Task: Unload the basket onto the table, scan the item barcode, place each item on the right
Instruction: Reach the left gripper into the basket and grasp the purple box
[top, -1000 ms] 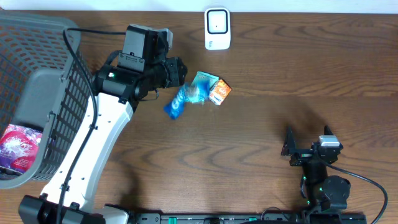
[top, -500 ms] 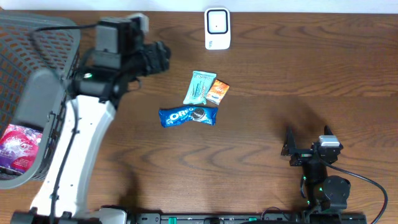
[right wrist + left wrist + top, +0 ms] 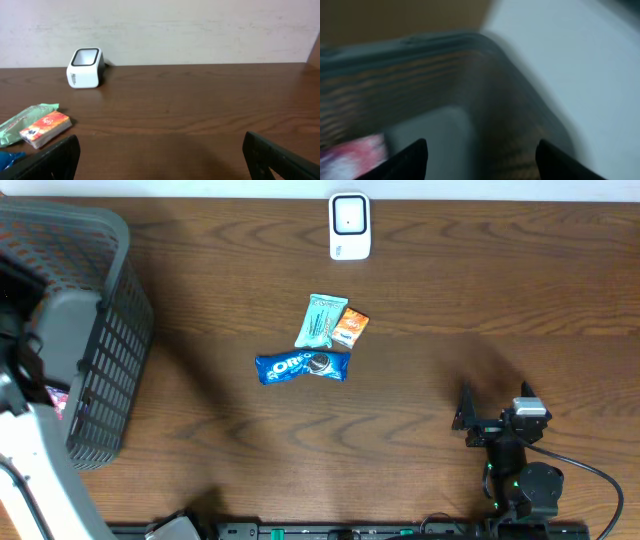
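Beneath the two arms lies a dark wood-grain surface (image 3: 450,300), shown from overhead. Far to the left of the right fingers (image 3: 57,157) stands a grey mesh basket (image 3: 100,330), and the white left arm (image 3: 40,470) reaches over its near side.

The left fingers (image 3: 412,160) hang above the basket's interior. They are spread apart with nothing between them. The wrist view is blurred, but a pink packet (image 3: 350,155) shows on the basket floor, just outside the left-hand finger.

The right fingers hang above the near right of the surface. They are spread wide and hold nothing.

Ahead of the right fingers and to their left lie three packets, well apart from both pairs of fingers:
- A blue Oreo pack (image 3: 302,367) lies flat and is the nearest of the three to the right fingers. Only its corner enters the right wrist view.
- A teal packet (image 3: 322,320) lies just beyond the Oreo pack.
- A smaller orange packet (image 3: 351,327) lies against the teal packet's right edge.

Farthest ahead of the right fingers, at the back edge of the surface, a white scanner (image 3: 349,225) stands upright. It is beyond the three packets and clear of them.
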Tool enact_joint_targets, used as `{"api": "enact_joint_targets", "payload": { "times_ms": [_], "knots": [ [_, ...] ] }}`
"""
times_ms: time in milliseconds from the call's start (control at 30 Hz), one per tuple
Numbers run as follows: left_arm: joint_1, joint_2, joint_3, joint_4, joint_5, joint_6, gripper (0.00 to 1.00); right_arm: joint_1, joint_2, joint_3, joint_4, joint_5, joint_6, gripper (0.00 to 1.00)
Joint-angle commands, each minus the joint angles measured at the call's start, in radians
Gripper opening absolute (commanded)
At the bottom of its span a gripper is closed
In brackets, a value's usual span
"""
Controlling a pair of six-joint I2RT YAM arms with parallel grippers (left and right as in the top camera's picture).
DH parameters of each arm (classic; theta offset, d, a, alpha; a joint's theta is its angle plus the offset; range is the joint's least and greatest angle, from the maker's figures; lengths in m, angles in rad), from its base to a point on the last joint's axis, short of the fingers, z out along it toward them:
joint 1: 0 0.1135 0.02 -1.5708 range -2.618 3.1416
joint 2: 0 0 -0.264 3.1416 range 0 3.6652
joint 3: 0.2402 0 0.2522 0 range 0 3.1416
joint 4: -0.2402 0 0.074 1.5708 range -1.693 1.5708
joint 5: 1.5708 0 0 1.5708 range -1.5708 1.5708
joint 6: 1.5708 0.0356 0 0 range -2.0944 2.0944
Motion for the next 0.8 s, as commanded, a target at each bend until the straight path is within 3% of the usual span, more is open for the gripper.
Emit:
{"api": "enact_joint_targets", "payload": {
  "times_ms": [0,167,300,767],
  "knots": [
    [0.073,0.108,0.002,-0.077,-0.121,-0.047,0.69,-0.012,-0.005,-0.002,-0.004,-0.002,-0.011,0.99],
    [0.093,0.256,0.001,-0.180,-0.254,-0.047,0.69,-0.012,-0.005,-0.002,-0.004,-0.002,-0.011,0.99],
    [0.096,0.386,0.001,-0.272,-0.435,-0.131,0.70,-0.012,-0.005,-0.002,-0.004,-0.002,-0.011,0.99],
    [0.105,0.719,-0.008,-0.304,-0.421,-0.201,0.69,-0.012,-0.005,-0.002,-0.004,-0.002,-0.011,0.99]
  ]
}}
